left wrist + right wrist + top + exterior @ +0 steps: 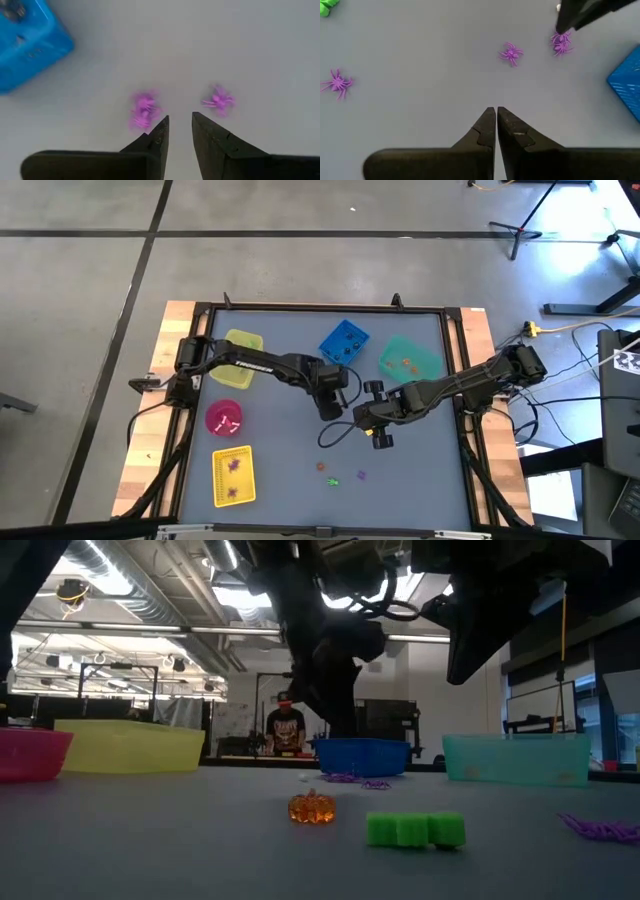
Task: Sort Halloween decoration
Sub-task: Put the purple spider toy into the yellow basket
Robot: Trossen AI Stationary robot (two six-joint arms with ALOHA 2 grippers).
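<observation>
no text or label can be read anywhere except TROSSEN on the left arm.

The purple spiders [144, 109] blur in the left wrist view, where the blue bin [27, 42] is cut off.

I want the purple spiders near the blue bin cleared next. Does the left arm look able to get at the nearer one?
Probably yes. The left gripper hangs just above the table with its fingers slightly apart, and the nearer purple spider lies right beside one fingertip on bare table. Nothing sits between them; the blue bin stands off to the side.
</observation>
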